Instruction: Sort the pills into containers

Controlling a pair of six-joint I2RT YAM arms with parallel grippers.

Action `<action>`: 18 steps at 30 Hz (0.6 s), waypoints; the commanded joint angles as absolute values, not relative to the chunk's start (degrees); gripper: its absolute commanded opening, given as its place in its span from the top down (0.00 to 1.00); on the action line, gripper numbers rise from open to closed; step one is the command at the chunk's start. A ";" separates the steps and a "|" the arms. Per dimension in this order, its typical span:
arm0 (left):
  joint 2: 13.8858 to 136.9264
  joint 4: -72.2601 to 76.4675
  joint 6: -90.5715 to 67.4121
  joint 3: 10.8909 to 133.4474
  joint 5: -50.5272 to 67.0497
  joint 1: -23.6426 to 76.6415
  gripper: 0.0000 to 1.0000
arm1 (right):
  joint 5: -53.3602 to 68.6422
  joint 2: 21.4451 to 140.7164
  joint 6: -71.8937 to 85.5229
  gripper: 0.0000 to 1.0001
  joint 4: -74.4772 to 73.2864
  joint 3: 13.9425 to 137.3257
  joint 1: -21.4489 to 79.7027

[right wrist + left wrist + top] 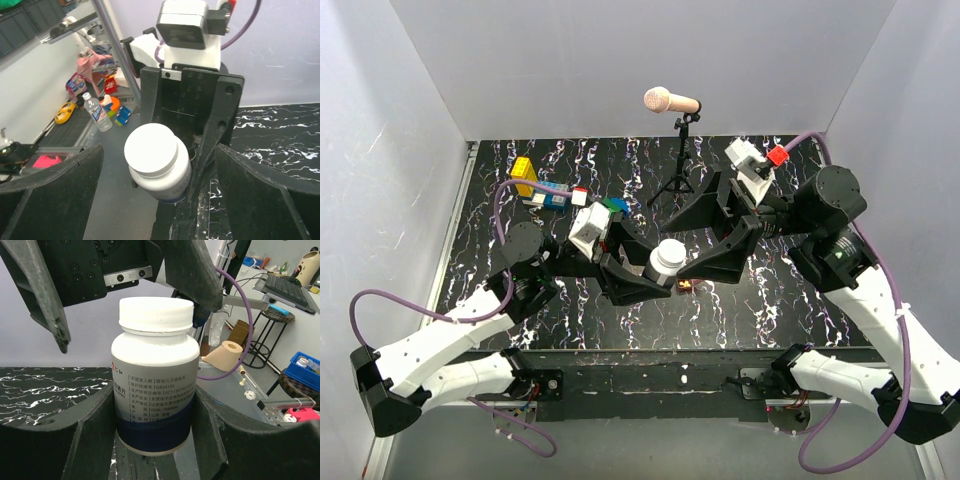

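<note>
A white pill bottle (667, 260) with a white screw cap is held upright above the black marbled table (800, 310). My left gripper (658, 277) is shut on its lower body; in the left wrist view the black jaws press both sides of the bottle (152, 385) at my left gripper (154, 407). My right gripper (696, 262) is open, its fingers (55, 195) spread wide to either side of the bottle's cap (151, 149) without touching it. A sliver of the reddish-brown box (685, 286) shows beneath the grippers; most of it is hidden.
Yellow (524, 171), blue (554, 196) and green (614, 206) toy blocks lie at the back left. A microphone (670, 100) on a black tripod (678, 182) stands at the back centre. White walls enclose the table.
</note>
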State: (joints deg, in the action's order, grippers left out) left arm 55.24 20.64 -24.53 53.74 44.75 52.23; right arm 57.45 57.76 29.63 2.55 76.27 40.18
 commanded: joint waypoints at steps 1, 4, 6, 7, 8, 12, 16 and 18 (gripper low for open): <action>55.90 24.08 -25.58 55.19 45.97 52.12 1.00 | 62.58 58.18 34.01 0.03 11.87 75.67 40.08; 56.51 24.52 -25.58 55.63 45.79 52.12 1.00 | 62.40 58.36 34.28 0.06 11.60 75.24 39.99; 56.69 24.52 -25.49 55.72 45.44 52.12 1.00 | 62.05 58.18 34.10 0.09 11.16 75.15 40.16; 56.86 24.52 -25.31 55.72 45.27 52.12 1.00 | 61.62 58.01 33.49 0.11 10.29 75.15 39.99; 56.78 24.70 -25.31 55.72 45.00 52.12 1.00 | 61.35 57.92 33.23 0.15 9.67 75.23 39.99; 56.95 25.22 -25.49 55.63 44.39 52.12 1.00 | 59.24 57.74 31.82 0.24 6.86 75.50 39.99; 56.95 26.01 -25.84 55.37 43.60 52.12 1.00 | 57.66 57.39 30.94 0.47 4.84 75.67 40.08; 56.95 25.84 -25.84 55.46 43.07 52.12 1.00 | 56.43 57.13 30.06 0.48 3.78 75.76 39.99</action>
